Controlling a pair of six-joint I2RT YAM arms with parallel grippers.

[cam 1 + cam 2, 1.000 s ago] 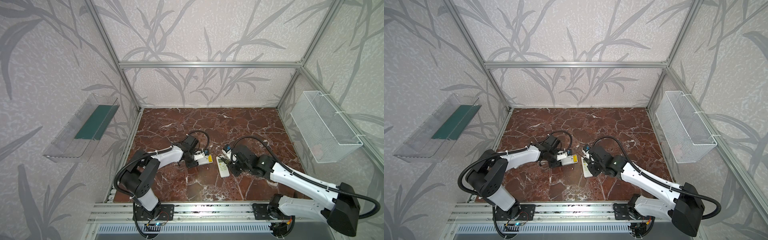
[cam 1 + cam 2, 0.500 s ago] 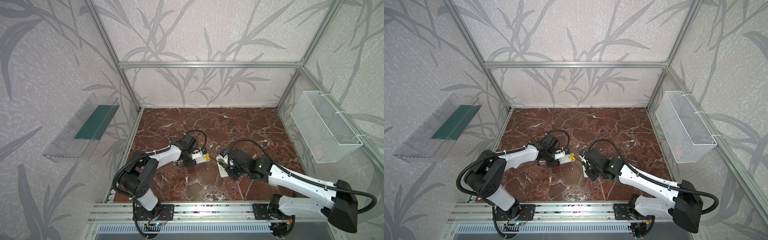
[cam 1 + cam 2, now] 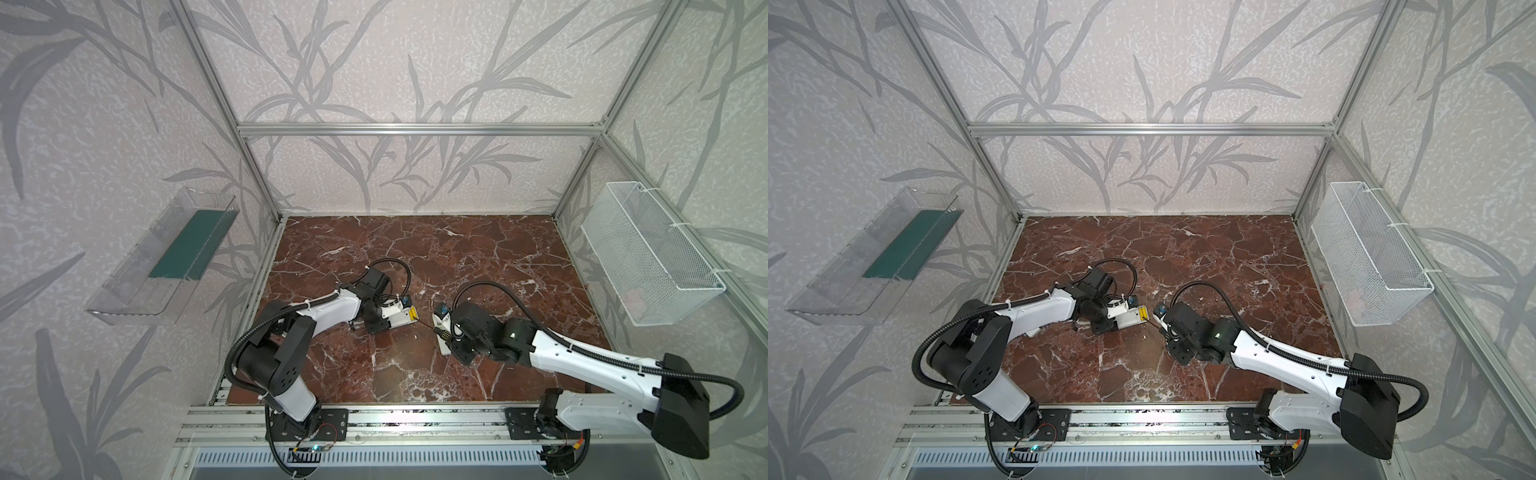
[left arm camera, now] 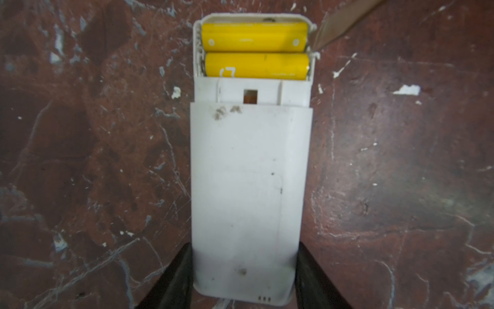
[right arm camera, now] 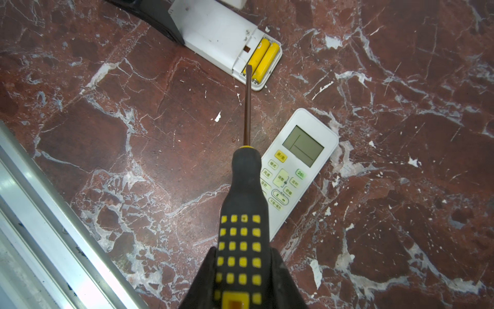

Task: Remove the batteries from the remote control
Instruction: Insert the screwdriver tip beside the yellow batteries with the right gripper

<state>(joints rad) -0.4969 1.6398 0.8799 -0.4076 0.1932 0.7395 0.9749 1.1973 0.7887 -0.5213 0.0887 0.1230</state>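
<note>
- Left wrist view: the left gripper [image 4: 243, 244] clamps the sides of the white remote control [image 4: 246, 187], which lies back up with its bay open.
- The batteries [image 4: 254, 64] lie side by side in the bay at the far end, long axes across the remote.
- The right wrist view shows the right gripper [image 5: 243, 281] closed on the screwdriver [image 5: 243, 235] — blade tip at the bay's edge — and a second remote [image 5: 294, 166] lying face up.
- In both top views the battery end points toward the right arm.

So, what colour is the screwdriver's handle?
The screwdriver handle is black with yellow squares; right wrist view.
</note>
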